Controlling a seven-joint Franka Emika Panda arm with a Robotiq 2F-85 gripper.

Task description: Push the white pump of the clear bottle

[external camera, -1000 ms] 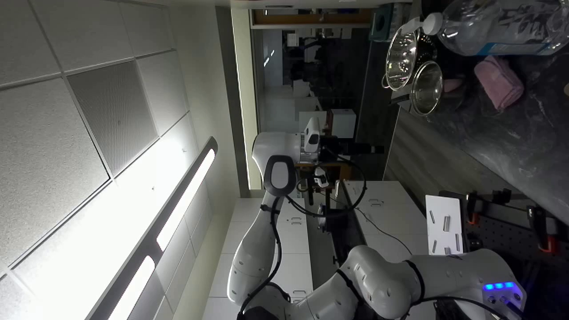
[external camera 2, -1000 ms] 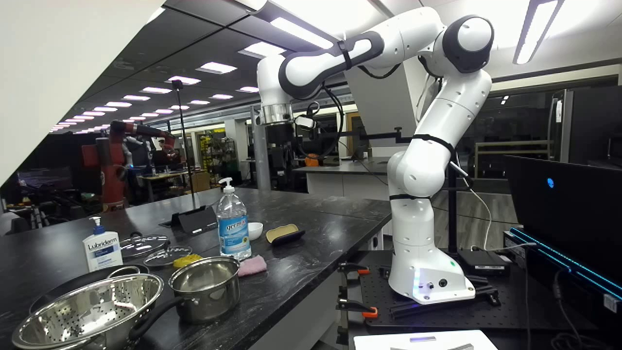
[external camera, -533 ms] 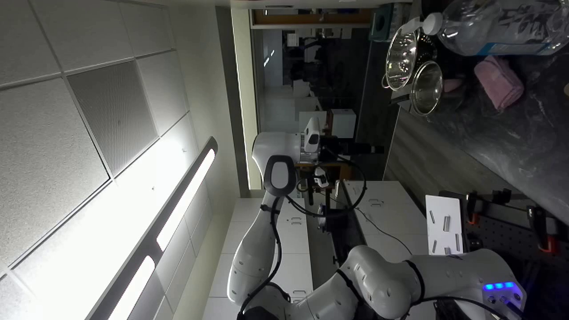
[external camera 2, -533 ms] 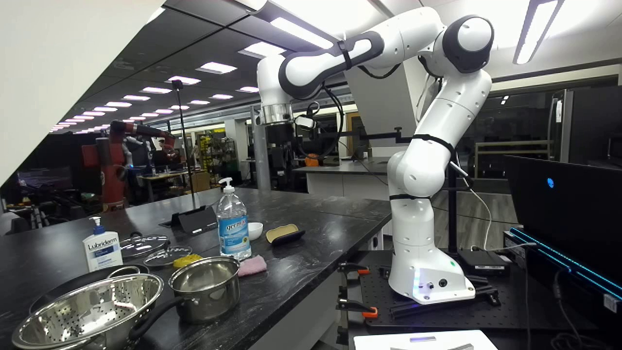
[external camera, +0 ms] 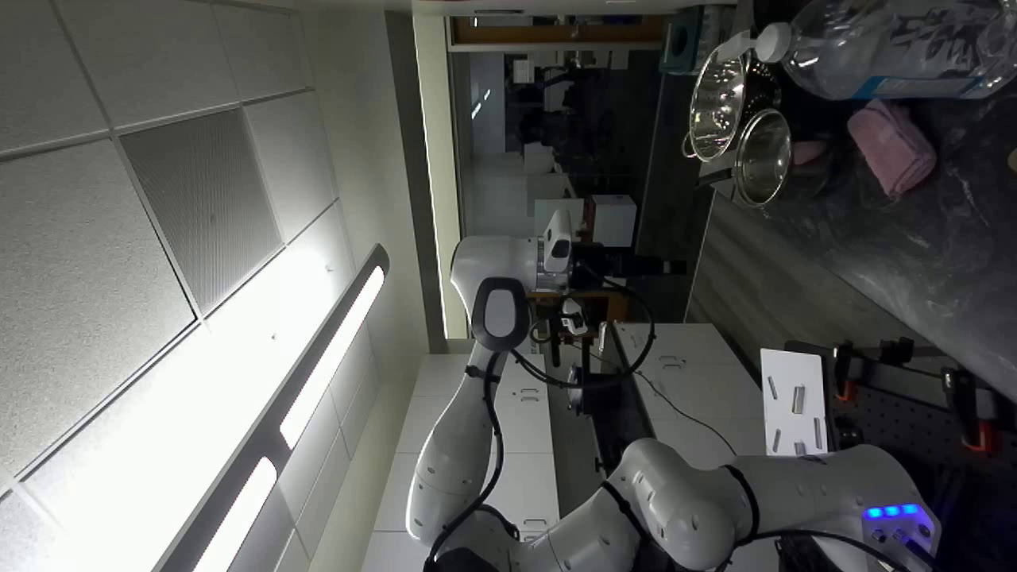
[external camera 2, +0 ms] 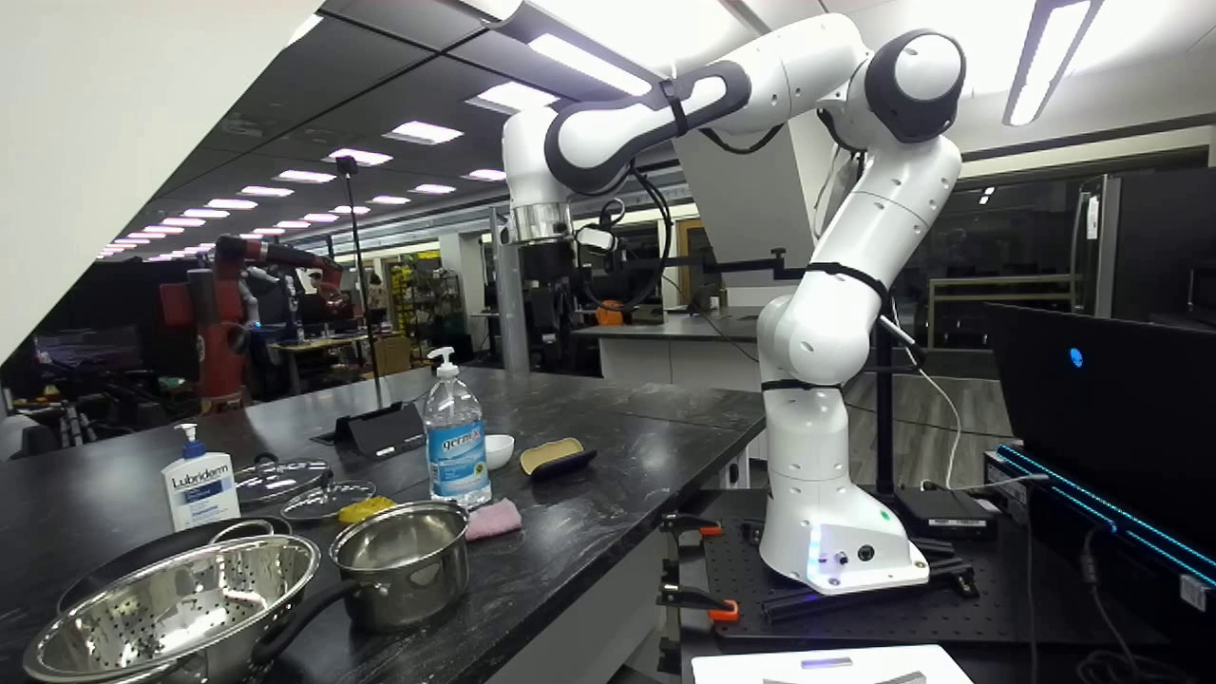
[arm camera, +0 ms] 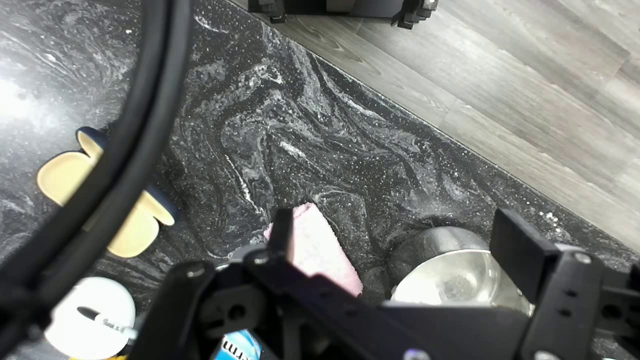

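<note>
We have the clear bottle (external camera 2: 456, 416) upright on the table (external camera 2: 617, 418), white pump (external camera 2: 446, 370) on top; blue label (external camera 2: 458, 461) reads "germ", last character blurred. Pink cloth (external camera 2: 493, 520) just beside it. Well apart, we read "Lubriderm" on a shorter white bottle (external camera 2: 201, 489). Our claw (arm camera: 401, 240) hangs above the table, fingers (arm camera: 522, 252) wide apart, gripping nothing.

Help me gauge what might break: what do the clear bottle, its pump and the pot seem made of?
Clear bottle: probably plastic, transparent and glossy by its glints; glass isn't ruled out.
Its pump: likely plastic, by its even, opaque white look; finish unclear.
Pot: metal, perhaps stainless steel, by its polished, silvery reflections.
</note>
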